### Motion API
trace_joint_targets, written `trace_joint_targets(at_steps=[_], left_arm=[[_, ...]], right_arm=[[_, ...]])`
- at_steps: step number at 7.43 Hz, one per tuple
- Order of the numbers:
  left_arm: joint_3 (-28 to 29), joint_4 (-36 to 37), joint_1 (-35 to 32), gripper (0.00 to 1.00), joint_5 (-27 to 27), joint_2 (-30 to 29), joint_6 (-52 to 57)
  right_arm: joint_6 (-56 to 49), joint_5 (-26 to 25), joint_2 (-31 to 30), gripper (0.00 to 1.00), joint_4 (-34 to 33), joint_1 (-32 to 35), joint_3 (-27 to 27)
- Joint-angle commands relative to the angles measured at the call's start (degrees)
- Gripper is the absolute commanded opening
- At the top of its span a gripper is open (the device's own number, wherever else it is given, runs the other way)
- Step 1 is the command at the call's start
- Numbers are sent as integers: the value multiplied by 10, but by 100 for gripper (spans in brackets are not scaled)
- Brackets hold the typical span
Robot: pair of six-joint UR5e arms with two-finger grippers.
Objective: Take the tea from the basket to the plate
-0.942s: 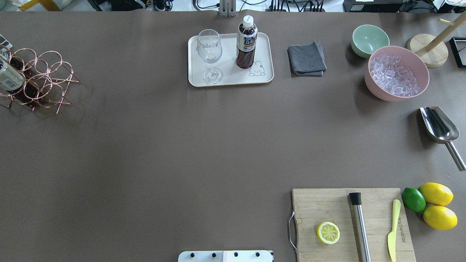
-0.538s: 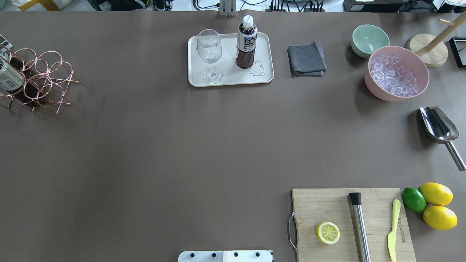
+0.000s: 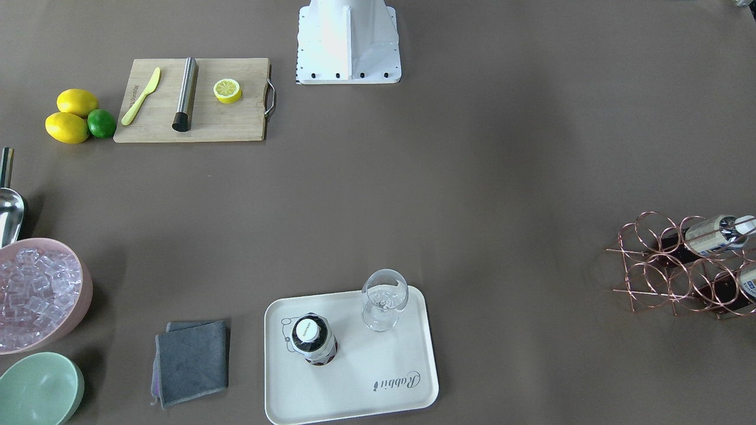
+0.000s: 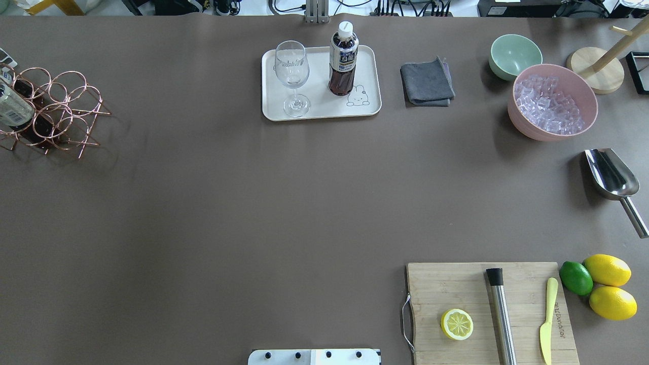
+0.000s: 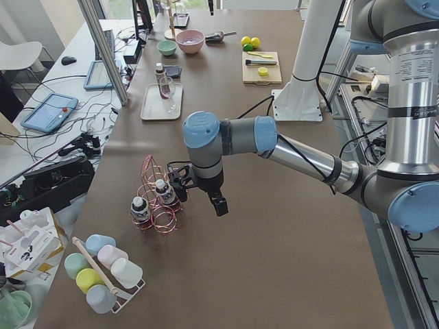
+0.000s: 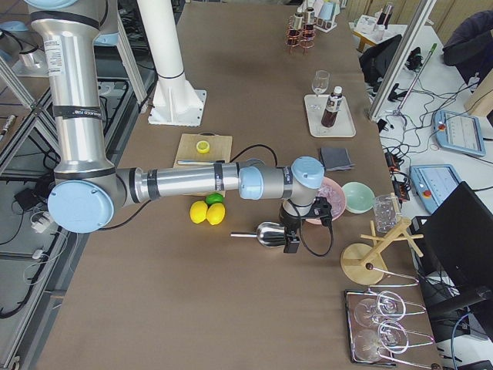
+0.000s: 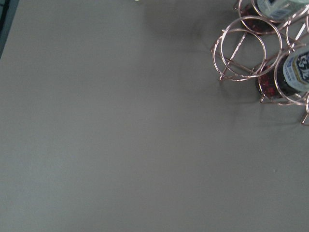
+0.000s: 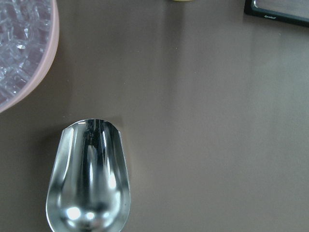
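Note:
One tea bottle (image 4: 343, 58) stands upright on the cream plate (image 4: 319, 104), also in the front view (image 3: 314, 340) on the plate (image 3: 354, 383). The copper wire basket (image 4: 61, 109) sits at the table's left end and holds two more tea bottles (image 3: 714, 234) (image 3: 750, 283); the left wrist view shows its rings (image 7: 246, 48). My left gripper (image 5: 199, 195) hangs close beside the basket (image 5: 156, 199); it is open. My right gripper (image 6: 306, 231) hovers over a steel scoop (image 6: 269, 233); it is open.
A wine glass (image 4: 292, 76) stands on the plate beside the bottle. A grey cloth (image 4: 427, 83), green bowl (image 4: 514, 56), pink ice bowl (image 4: 552, 101) and scoop (image 4: 611, 177) lie right. A cutting board (image 4: 456, 284) with lemon half, muddler and knife is near right.
The basket's rings have not shifted at the left edge. The bottle on the plate and everything else stay where they were.

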Motion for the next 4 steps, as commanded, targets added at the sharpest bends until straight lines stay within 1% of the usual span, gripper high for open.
trace_joint_targets(at_steps=[1, 2, 3, 4], left_arm=[[84, -72, -15, 98, 0, -4, 208], [109, -100, -15, 98, 0, -3, 208], [128, -121, -14, 98, -1, -2, 206], [151, -155, -15, 98, -2, -2, 207]], right_arm=[[18, 1, -5, 100, 32, 1, -3], [56, -1, -6, 100, 57, 1, -9], [68, 1, -14, 99, 97, 1, -26], [67, 1, -30, 100, 129, 3, -28]])
